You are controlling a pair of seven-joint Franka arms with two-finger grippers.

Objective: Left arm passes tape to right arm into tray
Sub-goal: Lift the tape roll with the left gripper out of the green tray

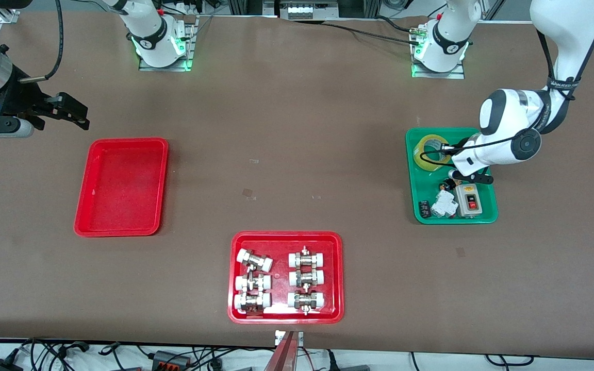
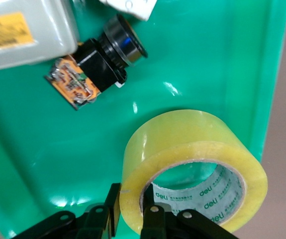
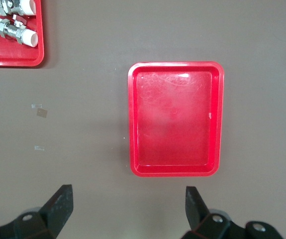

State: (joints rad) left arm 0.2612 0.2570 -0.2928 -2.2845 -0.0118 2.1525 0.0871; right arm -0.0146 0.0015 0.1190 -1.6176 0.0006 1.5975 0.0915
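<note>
In the green tray [image 1: 485,216], with left gripper [image 2: 133,219] clamped across the wall of the tape [image 2: 192,164], lift straight up, then toward right gripper [image 3: 128,209], waiting spread wide above the empty red tray [image 3: 175,169].

We see a brown worktop [image 1: 297,154] filling most of the frame. At the lower centre sits a red tray [image 1: 285,315] carrying six metal fittings with white caps [image 1: 280,281], laid in two columns of three. At the middle right lies a green tray [image 1: 416,206]; in its lower part rest a grey switch box with a red button [image 1: 468,200], a white breaker [image 1: 442,204] and a small black push-button part [image 2: 103,57]. Cables [image 1: 96,355] trail along the bottom edge.
</note>
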